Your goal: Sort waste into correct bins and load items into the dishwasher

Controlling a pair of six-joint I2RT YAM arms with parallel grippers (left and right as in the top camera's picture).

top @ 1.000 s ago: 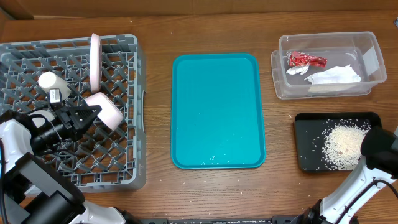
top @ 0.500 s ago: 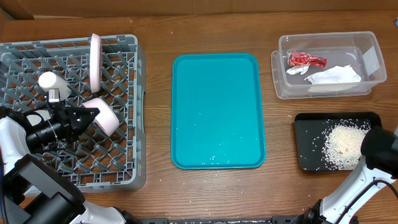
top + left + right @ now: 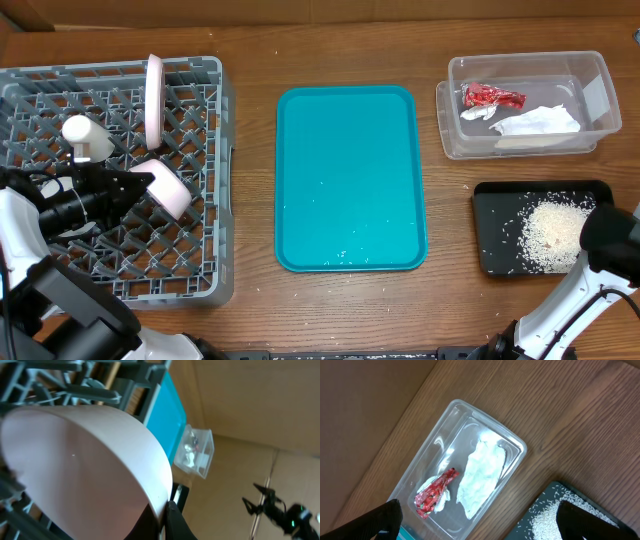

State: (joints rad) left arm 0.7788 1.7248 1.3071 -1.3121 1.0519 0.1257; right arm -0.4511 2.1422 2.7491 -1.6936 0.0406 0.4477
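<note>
A pink bowl (image 3: 168, 187) lies tilted in the grey dish rack (image 3: 205, 270) at the left. My left gripper (image 3: 137, 184) is shut on its rim; the left wrist view shows the bowl (image 3: 85, 465) filling the frame, with the rim pinched between the fingers (image 3: 167, 519). My right gripper (image 3: 482, 527) is open and empty, high above the clear bin (image 3: 447, 450) and the black tray of rice (image 3: 555, 515). In the overhead view the right arm (image 3: 608, 232) sits at the lower right.
A pink plate (image 3: 153, 96) stands upright in the rack, with a white cup (image 3: 86, 138) nearby. A teal tray (image 3: 348, 178) lies at centre. The clear bin (image 3: 590, 75) holds a red wrapper (image 3: 490, 97) and a white napkin (image 3: 538, 122). The black tray (image 3: 495, 195) holds rice.
My left arm has drawn back to the left, and the pink bowl has shifted slightly down and left in the rack. The right arm has not moved.
</note>
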